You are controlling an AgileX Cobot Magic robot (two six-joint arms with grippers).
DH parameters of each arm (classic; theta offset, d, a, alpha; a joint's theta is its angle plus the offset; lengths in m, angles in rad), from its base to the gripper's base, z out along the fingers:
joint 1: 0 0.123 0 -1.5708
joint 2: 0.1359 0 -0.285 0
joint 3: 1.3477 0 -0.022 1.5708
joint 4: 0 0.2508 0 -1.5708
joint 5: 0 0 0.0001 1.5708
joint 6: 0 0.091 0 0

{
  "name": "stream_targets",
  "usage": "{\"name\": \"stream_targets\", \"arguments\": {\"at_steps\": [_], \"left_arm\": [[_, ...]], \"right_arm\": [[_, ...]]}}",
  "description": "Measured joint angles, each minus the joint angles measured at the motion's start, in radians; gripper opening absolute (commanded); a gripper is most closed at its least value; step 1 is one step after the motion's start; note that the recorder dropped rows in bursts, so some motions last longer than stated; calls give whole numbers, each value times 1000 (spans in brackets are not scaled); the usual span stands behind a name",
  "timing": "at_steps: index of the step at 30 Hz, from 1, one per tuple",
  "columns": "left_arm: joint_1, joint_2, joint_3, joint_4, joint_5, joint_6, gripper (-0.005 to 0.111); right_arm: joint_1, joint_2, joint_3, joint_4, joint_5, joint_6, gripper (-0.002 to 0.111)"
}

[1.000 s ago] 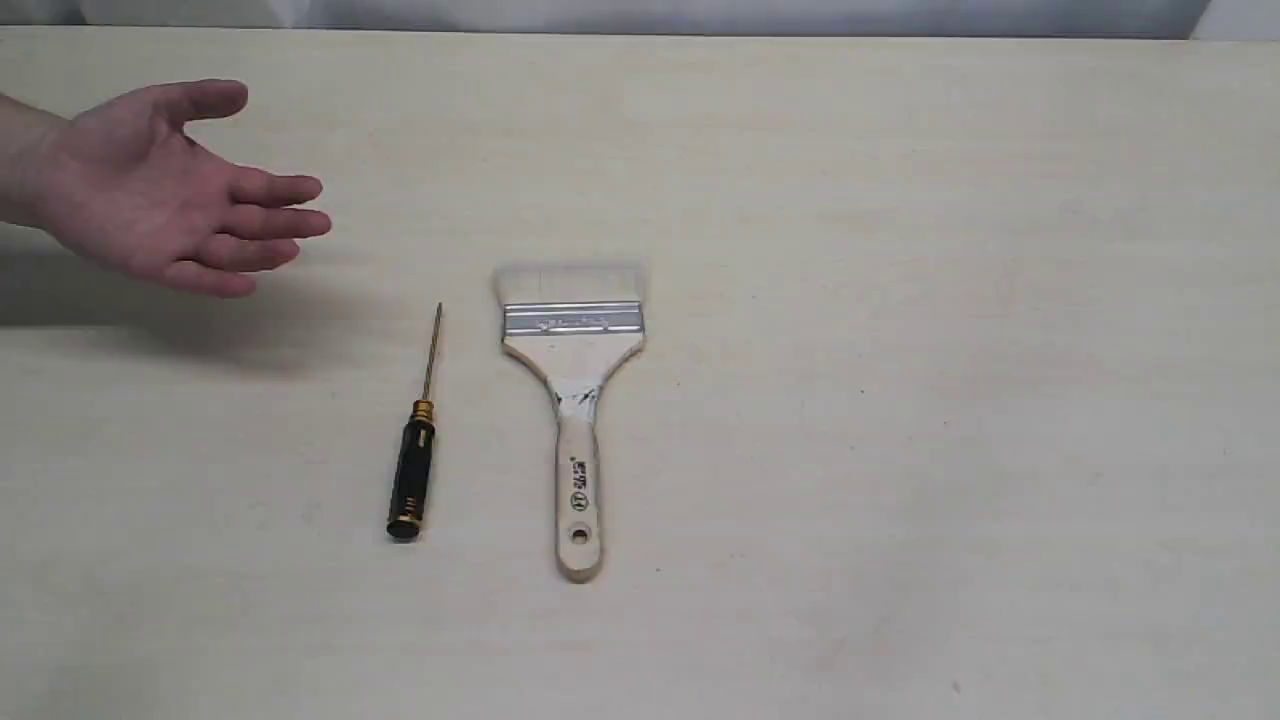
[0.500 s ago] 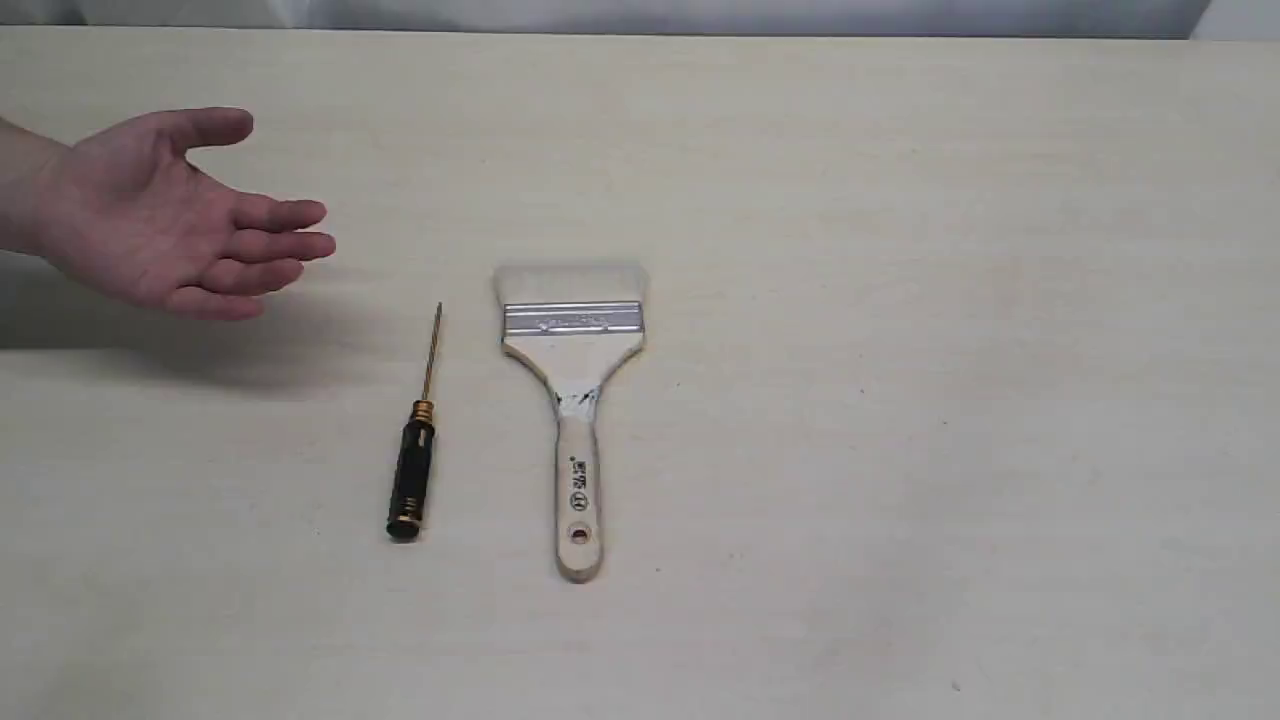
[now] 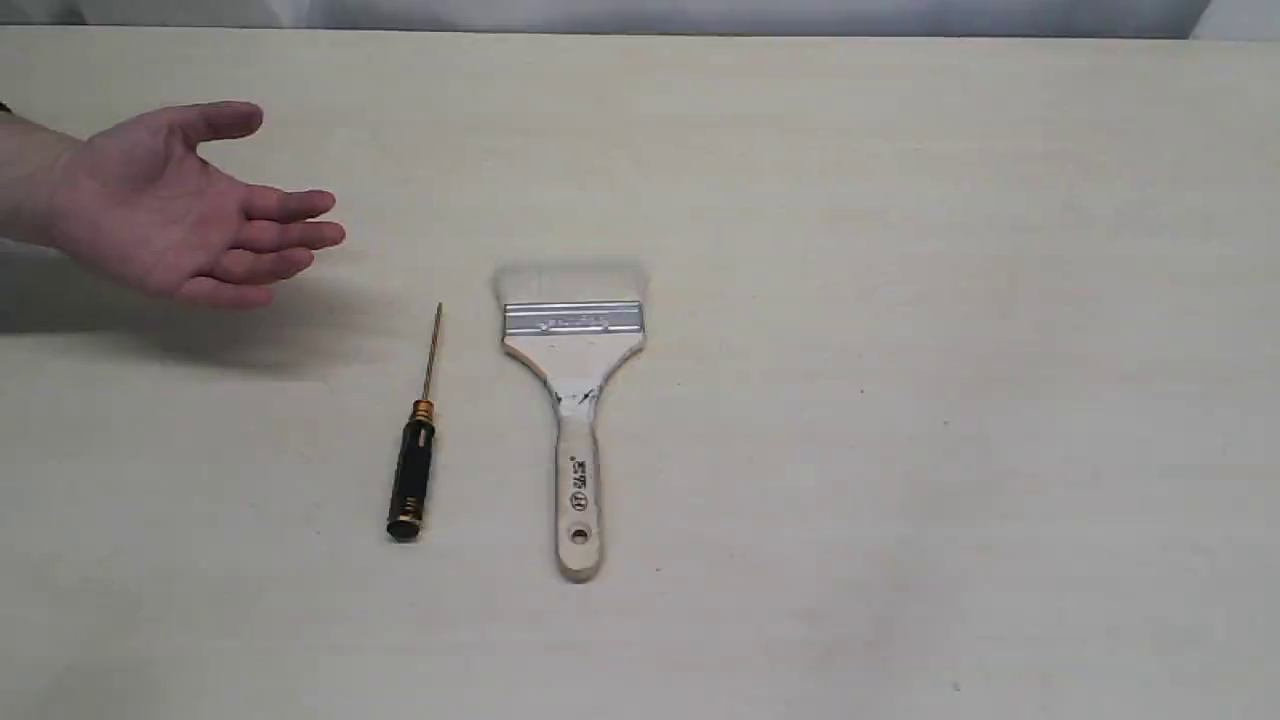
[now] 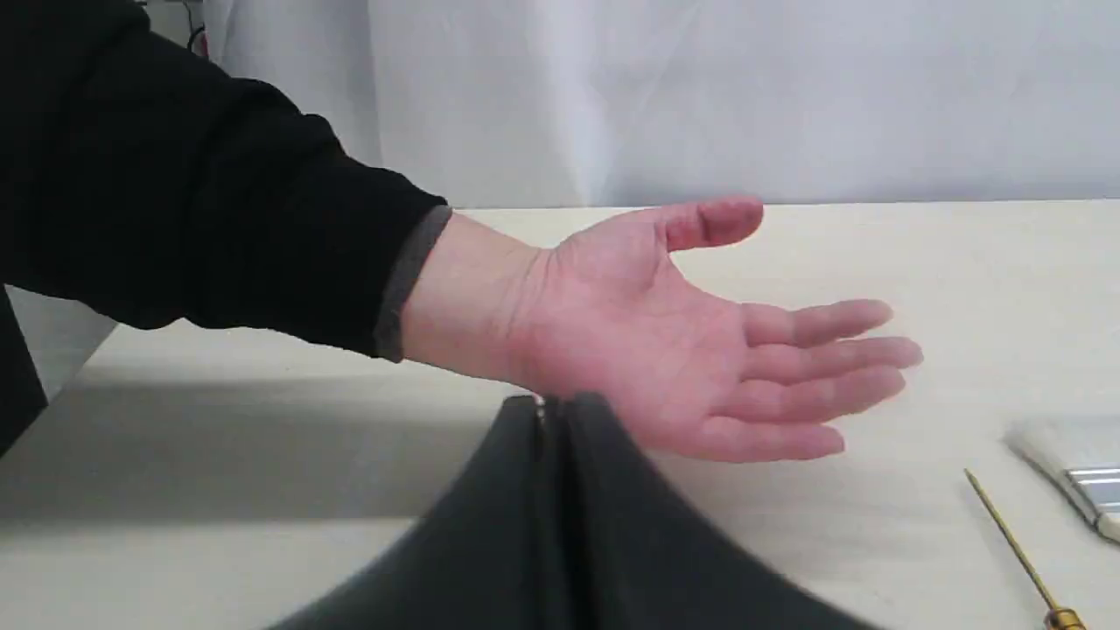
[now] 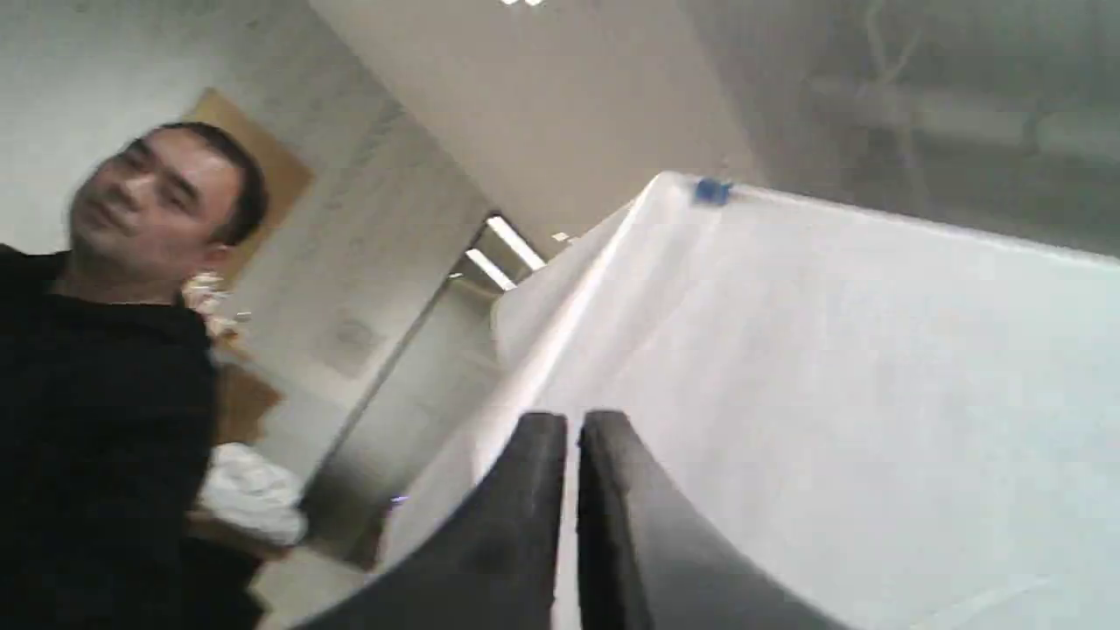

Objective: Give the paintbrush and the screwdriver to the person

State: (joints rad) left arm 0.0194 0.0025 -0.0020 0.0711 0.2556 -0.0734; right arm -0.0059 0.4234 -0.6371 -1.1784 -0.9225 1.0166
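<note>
Pale table (image 3: pixel 900 400) is bearing screwdriver (image 3: pixel 412 470) and paintbrush (image 3: pixel 575 400), both undelivered; person's hand (image 3: pixel 170 215) is waiting spread, palm up; left gripper (image 4: pixel 551 407) and right gripper (image 5: pixel 573 424) are hanging closed, empty.

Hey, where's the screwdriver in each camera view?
Exterior view: the screwdriver lies just left of the paintbrush, left of centre.
Left wrist view: only its gold shaft shows, between the person's hand and the paintbrush.
Right wrist view: not in it.
Shared landmark: the person's hand, seen in the exterior and left wrist views.
</note>
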Motion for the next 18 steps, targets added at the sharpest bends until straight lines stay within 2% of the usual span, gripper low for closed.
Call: {"name": "stream_targets", "arguments": {"at_steps": [3,7,10,12,18], "left_arm": [[0,0,0,0,0,0,0],[0,0,0,0,0,0,0],[0,0,0,0,0,0,0],[0,0,0,0,0,0,0],[0,0,0,0,0,0,0]], "right_arm": [[0,126,-33,-103,40,52,21],[0,220,-45,-405,352,106,38],[0,276,-17,-526,574,167,46],[-2,313,9,-552,654,186,47],[-2,422,50,-561,734,189,46]]}}
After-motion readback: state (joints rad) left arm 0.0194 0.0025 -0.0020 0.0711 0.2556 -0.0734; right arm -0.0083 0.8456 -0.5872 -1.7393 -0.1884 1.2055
